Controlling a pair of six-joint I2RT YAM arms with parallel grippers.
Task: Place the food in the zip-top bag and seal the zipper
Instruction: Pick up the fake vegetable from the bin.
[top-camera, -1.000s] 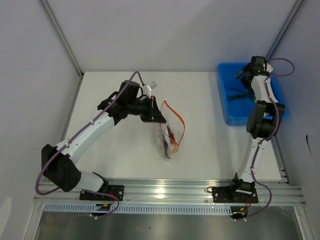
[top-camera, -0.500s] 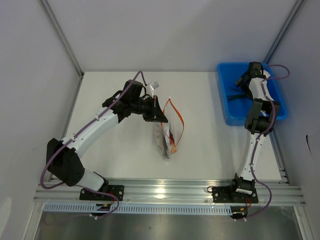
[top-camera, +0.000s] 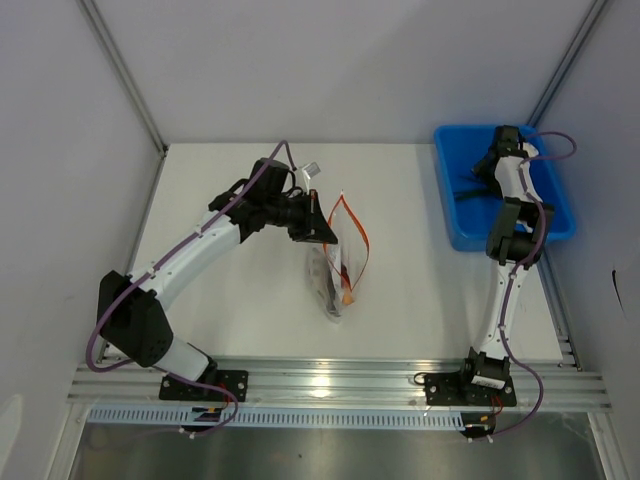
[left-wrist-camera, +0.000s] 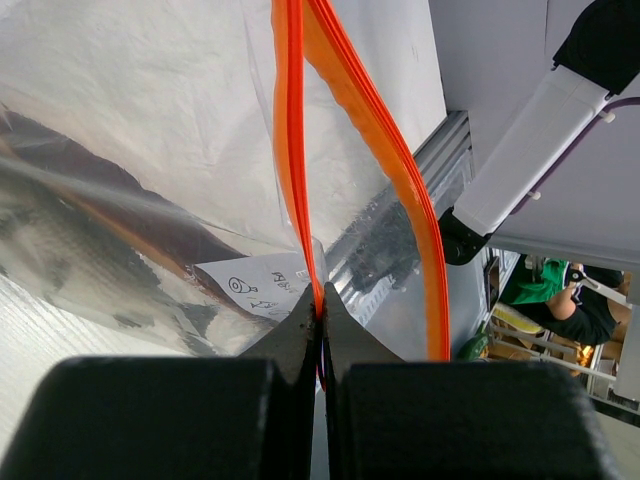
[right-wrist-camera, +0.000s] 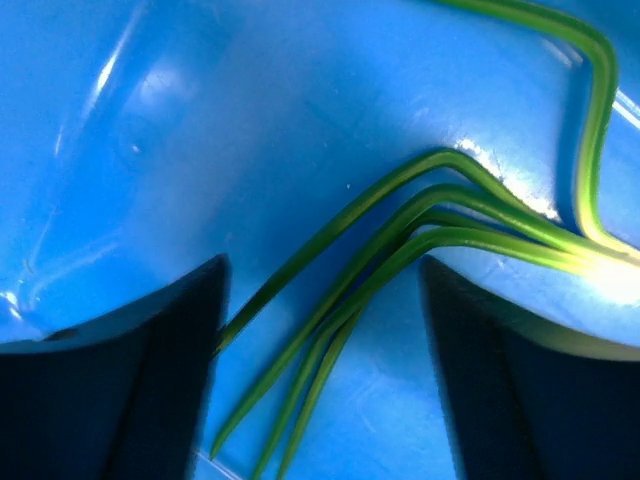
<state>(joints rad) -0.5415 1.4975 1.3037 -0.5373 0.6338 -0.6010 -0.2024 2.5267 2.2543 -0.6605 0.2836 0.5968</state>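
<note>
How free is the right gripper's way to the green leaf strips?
Likely yes: the right gripper hangs open over the green leaf strips in the blue tray, with nothing between.

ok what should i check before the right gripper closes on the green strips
1. Left gripper shut on one side of the orange strip: ok.
2. Bag mouth held open, the strip's two sides parted: ok.
3. Right gripper open, down in the blue tray: ok.
4. Green strips lie between its fingers: ok, several together.
5. Fingertips low enough to catch the strips: cannot tell.
6. Other food already in the bag: cannot tell, the plastic is too crinkly.
</note>
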